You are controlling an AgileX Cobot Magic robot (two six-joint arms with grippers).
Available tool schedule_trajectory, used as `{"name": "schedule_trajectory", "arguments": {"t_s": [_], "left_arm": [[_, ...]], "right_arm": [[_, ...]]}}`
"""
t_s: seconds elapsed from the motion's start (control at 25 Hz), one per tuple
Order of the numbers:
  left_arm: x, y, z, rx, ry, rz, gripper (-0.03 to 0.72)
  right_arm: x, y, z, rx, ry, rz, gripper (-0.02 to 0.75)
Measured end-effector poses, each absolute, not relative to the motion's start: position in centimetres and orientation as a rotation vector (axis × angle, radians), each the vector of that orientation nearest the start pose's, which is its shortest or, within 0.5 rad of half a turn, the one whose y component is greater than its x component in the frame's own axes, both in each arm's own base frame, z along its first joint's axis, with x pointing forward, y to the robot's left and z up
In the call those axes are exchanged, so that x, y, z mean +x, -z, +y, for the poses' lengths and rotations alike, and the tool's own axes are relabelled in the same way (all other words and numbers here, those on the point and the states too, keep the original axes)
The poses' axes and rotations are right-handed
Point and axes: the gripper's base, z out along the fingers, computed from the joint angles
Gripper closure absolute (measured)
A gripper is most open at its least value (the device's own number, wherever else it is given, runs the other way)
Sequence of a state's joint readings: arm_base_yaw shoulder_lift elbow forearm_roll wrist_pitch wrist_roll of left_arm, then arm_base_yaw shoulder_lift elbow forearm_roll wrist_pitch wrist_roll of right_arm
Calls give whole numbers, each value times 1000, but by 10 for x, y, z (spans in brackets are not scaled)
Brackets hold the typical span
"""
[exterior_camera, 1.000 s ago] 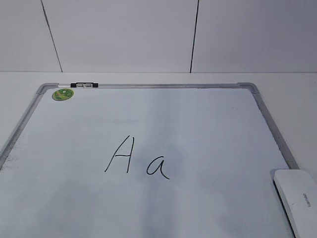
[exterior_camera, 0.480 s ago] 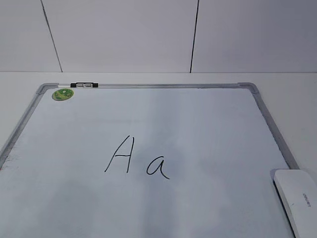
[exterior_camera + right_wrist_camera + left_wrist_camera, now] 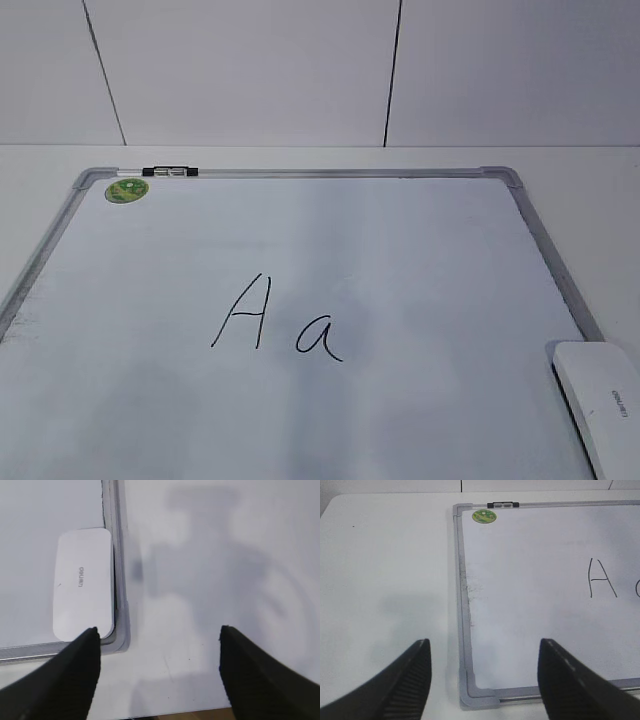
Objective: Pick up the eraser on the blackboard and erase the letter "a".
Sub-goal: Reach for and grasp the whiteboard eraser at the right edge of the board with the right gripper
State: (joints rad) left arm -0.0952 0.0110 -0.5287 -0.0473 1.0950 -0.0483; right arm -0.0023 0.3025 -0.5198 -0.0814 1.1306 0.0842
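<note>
The blackboard [image 3: 400, 260] is a white board with a silver-grey frame, lying flat on the table. A tall "A" and the small letter "a" [image 3: 318, 337] are written near its middle. The white eraser [image 3: 602, 400] lies at the board's near right corner; it also shows in the right wrist view [image 3: 82, 582], inside the frame corner. My right gripper [image 3: 157, 635] is open and empty above the bare table, to the right of the eraser. My left gripper [image 3: 484, 647] is open and empty above the board's near left corner [image 3: 477, 697]. Neither gripper shows in the exterior view.
A green round sticker [image 3: 127, 189] and a black and silver clip [image 3: 168, 172] sit at the board's far left corner. The white table [image 3: 385, 580] extends left of the board. A white panelled wall [image 3: 300, 70] stands behind. The table's front edge [image 3: 200, 711] lies under my right gripper.
The eraser sits in the same place in the exterior view as one second ago. Nothing has visibly changed.
</note>
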Motion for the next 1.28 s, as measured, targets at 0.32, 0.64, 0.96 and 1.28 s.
{"name": "schedule_trajectory", "arguments": {"t_s": [0.32,0.64,0.96,1.28], "left_arm": [[-8,-283,-4,53,158,2063,191],[-9,-283,-5,57,183,2063,191],[-9,-282,-5,78,195,2067,191],[-9,-282,-5,78,195,2068,191]], "right_arm": [[64,-316,-6,116,42,2415,146],[98,-336,4,74,-85,2584,78],[138,-318,17,23,-282,2764,71],[163,-298,17,44,-294,2891,76]]}}
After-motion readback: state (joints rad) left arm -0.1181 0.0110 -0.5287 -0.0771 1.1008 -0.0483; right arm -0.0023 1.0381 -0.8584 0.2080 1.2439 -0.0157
